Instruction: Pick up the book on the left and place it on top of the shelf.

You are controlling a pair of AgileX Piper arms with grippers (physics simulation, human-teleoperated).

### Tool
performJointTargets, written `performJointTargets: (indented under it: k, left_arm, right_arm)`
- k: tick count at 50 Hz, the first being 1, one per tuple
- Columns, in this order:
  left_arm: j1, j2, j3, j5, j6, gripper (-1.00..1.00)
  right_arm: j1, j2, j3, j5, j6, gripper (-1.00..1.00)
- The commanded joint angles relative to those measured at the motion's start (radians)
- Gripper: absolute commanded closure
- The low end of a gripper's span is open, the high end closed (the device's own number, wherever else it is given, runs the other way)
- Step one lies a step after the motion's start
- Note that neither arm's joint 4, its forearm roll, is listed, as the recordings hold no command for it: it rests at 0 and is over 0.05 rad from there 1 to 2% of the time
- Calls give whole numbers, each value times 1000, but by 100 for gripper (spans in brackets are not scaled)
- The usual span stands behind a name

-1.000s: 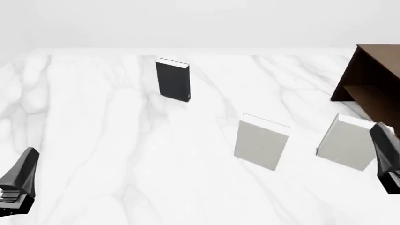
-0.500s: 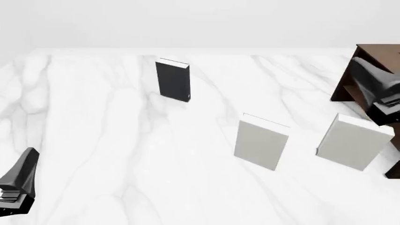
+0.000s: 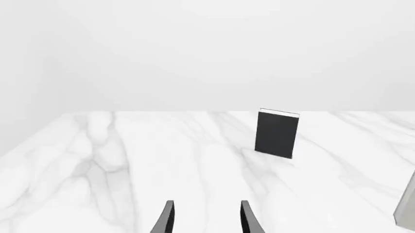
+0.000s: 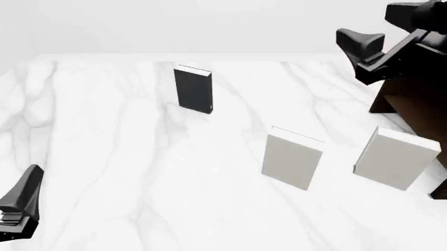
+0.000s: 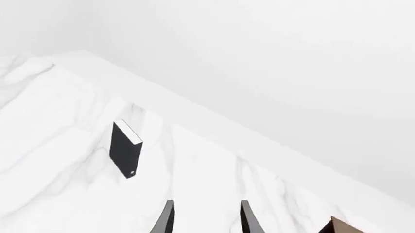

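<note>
White marble-look table [image 4: 125,172], grey veins, everything sits on it. Left gripper [image 4: 20,206] low at the front view's near-left corner, just over the table, holding nothing; its wrist view shows two dark fingers [image 3: 167,218] parted with an empty gap between, moderately wide. The book [image 4: 192,89], black cover with white page edges, stands upright far ahead of the left gripper and off to its right, well apart from it; in the left wrist view the book [image 3: 277,133] sits ahead of the fingers, nothing touching it. Two pale grey books stand upright further right: the middle grey book [image 4: 292,158] nearer the camera than the black one, the right grey book [image 4: 394,158] just beside the shelf front. Right gripper [image 4: 363,44] raised high in the air at upper right, well above the table and to the right of the black book, empty; its fingers [image 5: 246,219] are parted about the same, gap clear. The shelf [image 4: 417,99], dark brown wood, is below and behind the right gripper at the right edge, partly cut off; probably not touching the arm, hard to tell from this angle.
</note>
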Motion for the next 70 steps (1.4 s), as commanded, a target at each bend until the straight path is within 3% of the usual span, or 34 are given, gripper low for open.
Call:
performJointTargets:
  k: [1, 20, 58, 70]
  left_arm:
    - [0, 0, 0, 0, 0, -100]
    - [0, 0, 0, 0, 0, -100]
    - [0, 0, 0, 0, 0, -100]
    - [0, 0, 0, 0, 0, -100]
  right_arm:
    - [28, 175, -125, 3, -30, -100]
    - [49, 407, -273, -17, -60, -100]
    - [109, 722, -462, -85, -48, -100]
    - [131, 797, -496, -115, -21, -100]
